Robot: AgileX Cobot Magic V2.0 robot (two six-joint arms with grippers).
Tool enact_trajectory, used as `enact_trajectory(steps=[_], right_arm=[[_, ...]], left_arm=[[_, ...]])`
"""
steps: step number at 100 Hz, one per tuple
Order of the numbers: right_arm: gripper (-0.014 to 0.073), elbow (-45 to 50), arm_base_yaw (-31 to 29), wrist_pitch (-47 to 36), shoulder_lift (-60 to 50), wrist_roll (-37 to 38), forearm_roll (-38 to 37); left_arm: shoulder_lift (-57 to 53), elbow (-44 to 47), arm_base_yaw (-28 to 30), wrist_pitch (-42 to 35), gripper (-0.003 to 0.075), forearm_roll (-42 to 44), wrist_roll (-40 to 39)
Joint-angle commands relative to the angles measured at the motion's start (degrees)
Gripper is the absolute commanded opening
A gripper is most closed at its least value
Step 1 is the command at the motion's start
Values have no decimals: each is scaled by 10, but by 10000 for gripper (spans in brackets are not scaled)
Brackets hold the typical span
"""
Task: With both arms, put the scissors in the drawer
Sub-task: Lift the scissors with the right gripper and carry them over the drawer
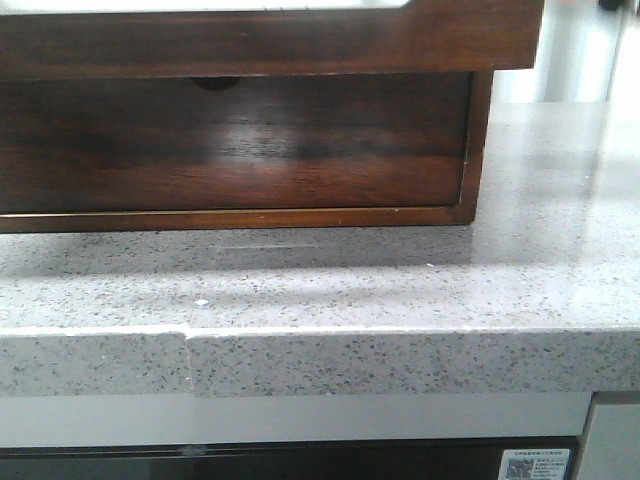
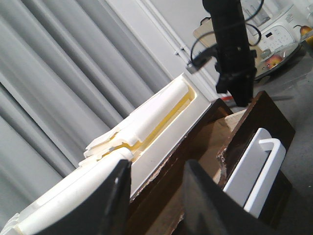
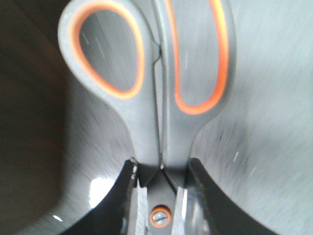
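In the right wrist view my right gripper [image 3: 160, 169] is shut on the scissors [image 3: 161, 83] just above their pivot screw. The grey, orange-lined finger loops point away from the fingers, over blurred grey surface and dark wood. In the left wrist view my left gripper [image 2: 156, 196] is open, its black fingers [image 2: 115, 196] standing apart over brown wood. The dark-brown drawer [image 2: 266, 115] stands pulled out, white showing in its cutout. The black right arm [image 2: 234, 54] hangs over it. In the front view the drawer front [image 1: 270, 40] overhangs at the top; only a blurred dark bit of my right gripper shows there, in the top right corner.
Below the pulled-out drawer sits a shut dark wooden drawer [image 1: 230, 140] with a half-round notch, on a speckled grey counter [image 1: 420, 290]. The left wrist view shows white and yellow packaging [image 2: 156, 117] beside the cabinet, grey curtains [image 2: 54, 73] behind, and a white appliance [image 2: 279, 34] far off.
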Motion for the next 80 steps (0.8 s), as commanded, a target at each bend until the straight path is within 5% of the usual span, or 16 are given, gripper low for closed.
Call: enact_trajectory(steps=[1,18,41,80], right_arm=[[-51,-59,-2,-15,-50,-21,0],[-51,-123,-2,-15,-92,-84,46],[-51,-159,11,-28,-111,-248,229],[-50,-159,202,-82,-94,-400,246]], left_arm=[[4,-17,-4,-29,241,-10,-8],[4,-17,-4,-29,241,-10,-8],[4,-17,-4,-29,241,-10,-8],[4,-17,-4,-29,241,-10,-8]])
